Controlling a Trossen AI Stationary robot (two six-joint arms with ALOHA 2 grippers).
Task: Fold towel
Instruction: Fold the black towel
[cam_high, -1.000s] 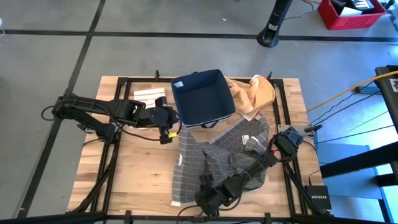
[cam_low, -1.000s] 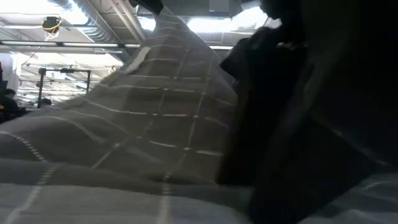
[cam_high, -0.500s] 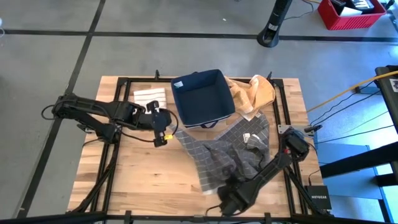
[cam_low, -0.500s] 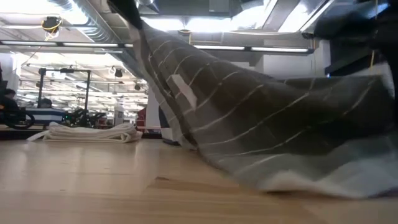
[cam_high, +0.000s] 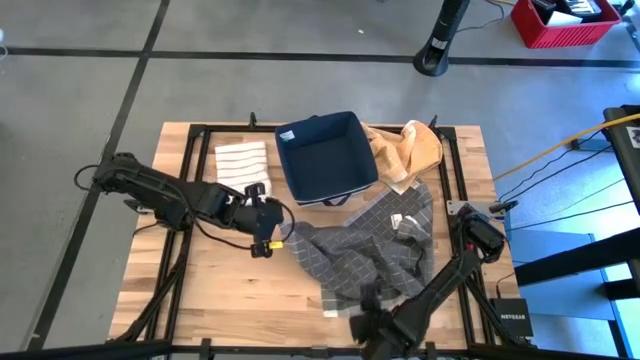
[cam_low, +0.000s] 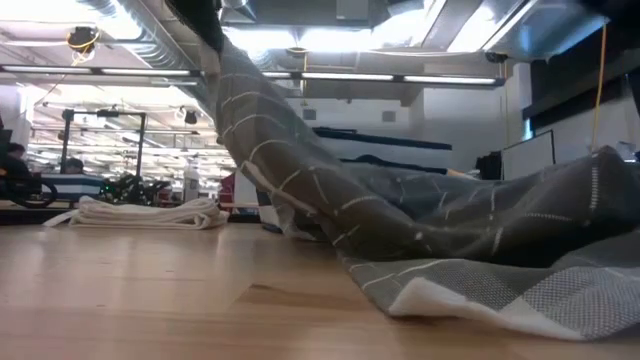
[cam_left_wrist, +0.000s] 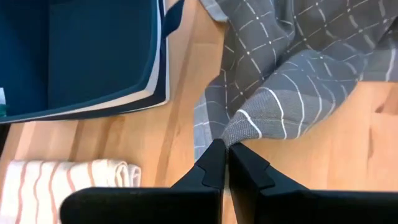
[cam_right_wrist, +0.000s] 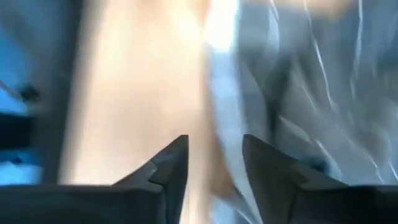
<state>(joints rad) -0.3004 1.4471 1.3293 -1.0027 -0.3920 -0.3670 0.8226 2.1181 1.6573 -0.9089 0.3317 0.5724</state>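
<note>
Fingers (cam_left_wrist: 217, 163) on my left arm are pinched tight on one corner of the grey checked cloth towel (cam_high: 365, 240), just off the front edge of the dark blue fabric bin (cam_high: 325, 157). Over on the right arm, the fingers (cam_right_wrist: 214, 163) are spread apart with nothing between them — that one hangs at the near edge of the wooden tabletop (cam_high: 210, 280), beside the towel's near end.

Towel's bunched up in the middle-right of the tabletop, part lifted, part draped. Looks light, floppy, zero stiffness, so I reckon it'll sag and wrinkle unless it's held at two corners and pulled taut. I'd grab the hemmed corners, not the middle.

Long axis, as far as I can judge from overhead, runs roughly from the bin toward the near edge, though it's too crumpled to be sure.
</note>
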